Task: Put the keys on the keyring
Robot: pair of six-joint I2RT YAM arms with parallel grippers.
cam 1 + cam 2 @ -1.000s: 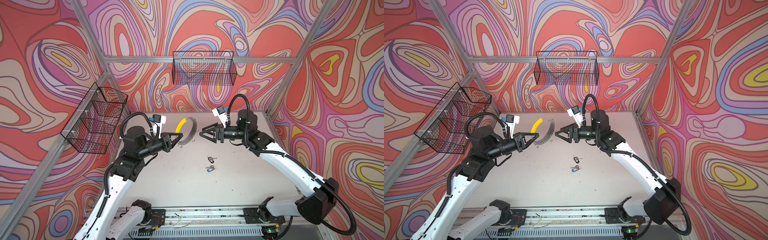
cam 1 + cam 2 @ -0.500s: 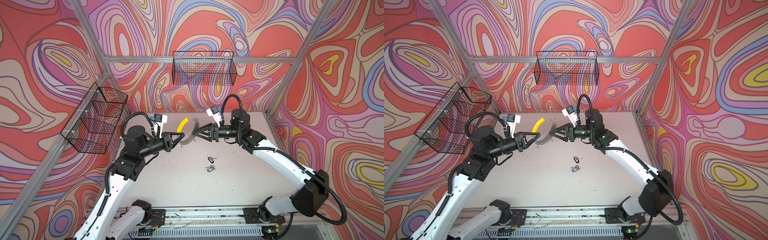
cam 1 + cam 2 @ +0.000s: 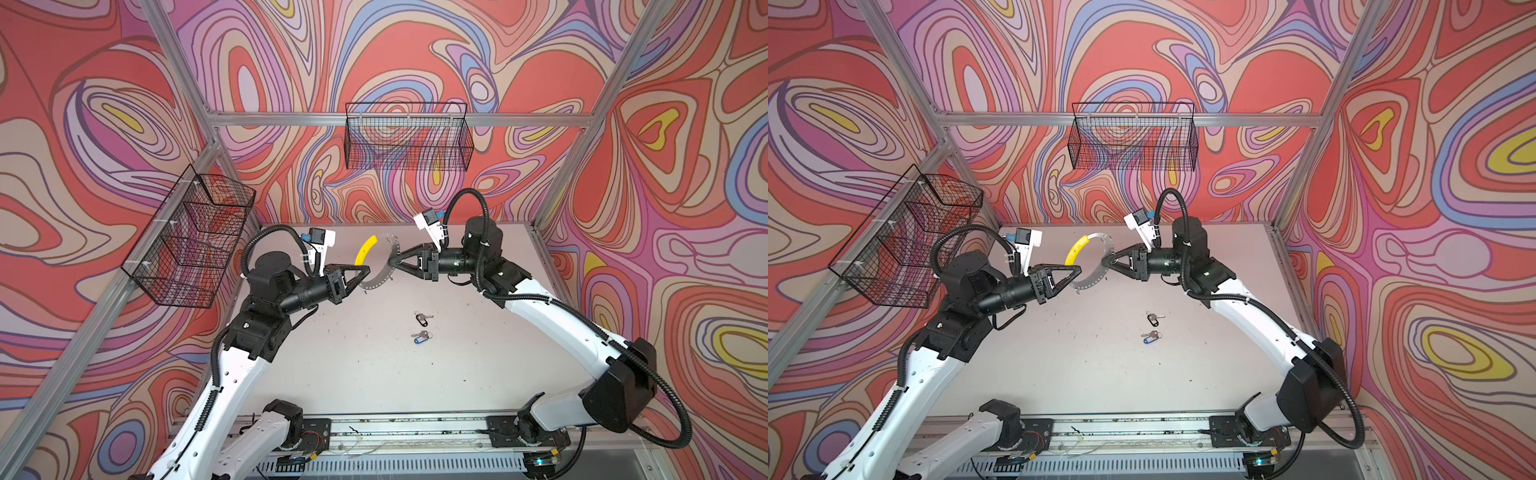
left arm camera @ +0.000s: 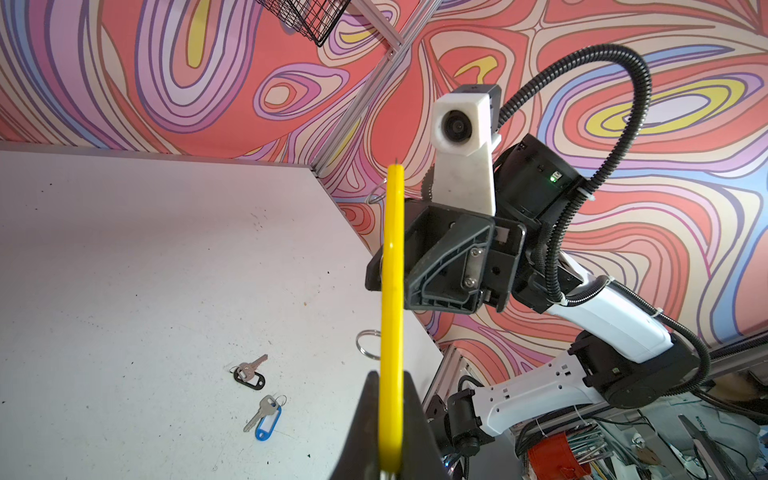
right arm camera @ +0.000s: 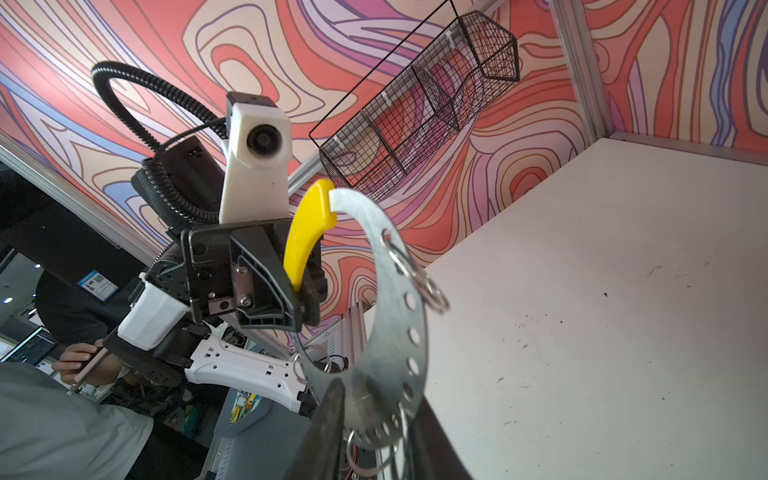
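A pale grey counter (image 3: 374,374), scuffed and flecked with dark specks, fills the lower middle of both top views. Walls printed with red, purple, blue and yellow swirls close it in on three sides, edged by aluminium rails. Two black wire baskets hang on those walls, one at upper centre (image 3: 409,141) and a partitioned one at left (image 3: 187,241). Only the wall pattern shows through their mesh.

Above the counter's far middle, the keyring (image 3: 379,283) is held up off the surface. It is a thin, flat grey metal band punched with a row of round holes. A smooth yellow sleeve (image 3: 365,250) covers one arc, and small wire loops (image 5: 424,282) hang at its rim. The left pincer (image 3: 366,271) is clamped on the sleeve's lower end. The right pincer (image 3: 392,262) stands narrow, its fingers on either side of the grey band opposite; whether they press it cannot be told.

The keys lie flat on the counter just right of centre in the frame, below the ring, near each other but apart. Both are silver: one has an oval black tag (image 3: 422,319), and the one just below it has an oval blue tag (image 3: 421,337).
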